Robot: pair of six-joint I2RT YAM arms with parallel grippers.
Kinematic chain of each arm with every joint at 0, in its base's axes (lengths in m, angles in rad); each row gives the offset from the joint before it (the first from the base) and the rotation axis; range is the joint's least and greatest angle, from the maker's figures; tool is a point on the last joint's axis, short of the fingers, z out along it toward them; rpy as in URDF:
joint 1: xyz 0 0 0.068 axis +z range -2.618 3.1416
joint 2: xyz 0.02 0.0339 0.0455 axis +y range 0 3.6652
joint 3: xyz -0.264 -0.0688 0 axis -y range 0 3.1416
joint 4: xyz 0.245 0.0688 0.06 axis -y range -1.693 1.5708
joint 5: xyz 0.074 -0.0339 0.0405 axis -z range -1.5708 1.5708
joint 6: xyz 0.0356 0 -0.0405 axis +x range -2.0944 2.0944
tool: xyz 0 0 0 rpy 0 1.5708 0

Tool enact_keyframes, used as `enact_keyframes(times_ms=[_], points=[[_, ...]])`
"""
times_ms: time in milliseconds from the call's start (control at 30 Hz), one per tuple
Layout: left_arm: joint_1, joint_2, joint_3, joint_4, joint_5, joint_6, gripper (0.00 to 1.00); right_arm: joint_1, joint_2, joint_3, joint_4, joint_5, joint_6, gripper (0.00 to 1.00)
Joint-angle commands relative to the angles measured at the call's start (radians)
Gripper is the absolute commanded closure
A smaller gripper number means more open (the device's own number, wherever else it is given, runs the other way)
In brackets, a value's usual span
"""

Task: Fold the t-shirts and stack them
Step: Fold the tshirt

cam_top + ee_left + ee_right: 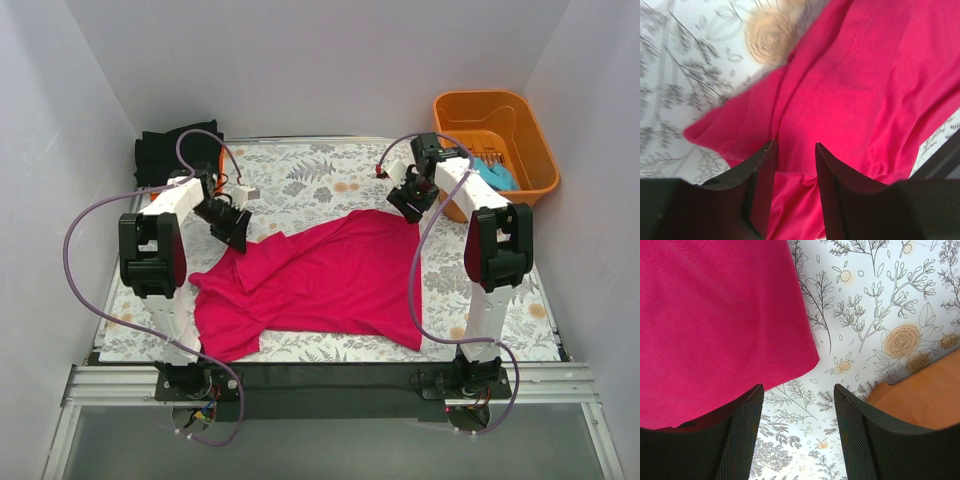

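A magenta-pink t-shirt (320,280) lies spread and rumpled across the middle of the flowered tablecloth. My left gripper (232,228) hovers over its back left part. In the left wrist view the left gripper (795,143) is open, with a fold of the pink cloth (865,75) lying under the gap. My right gripper (408,205) is at the shirt's back right corner. It is open (798,386) over bare tablecloth, just beside the hemmed corner (715,315). A teal t-shirt (497,176) lies in the basket. Folded black shirts (175,152) sit at the back left.
An orange plastic basket (480,96) stands on the table's back right corner, and its wall (925,395) shows close to the right fingers. White walls close in the table on the left, back and right. A dark strip runs along the near edge.
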Motion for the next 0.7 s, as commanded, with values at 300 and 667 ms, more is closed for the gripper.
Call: enact_keyframes(times_ms=[300, 667], points=[[-0.004, -0.09, -0.049, 0.016, -0.086, -0.013, 0.65, -0.009, 0.05, 0.056, -0.016, -0.001, -0.004, 0.45], [0.017, -0.068, -0.009, -0.001, -0.108, -0.024, 0.64, -0.012, 0.038, 0.054, -0.015, 0.005, -0.007, 0.45]])
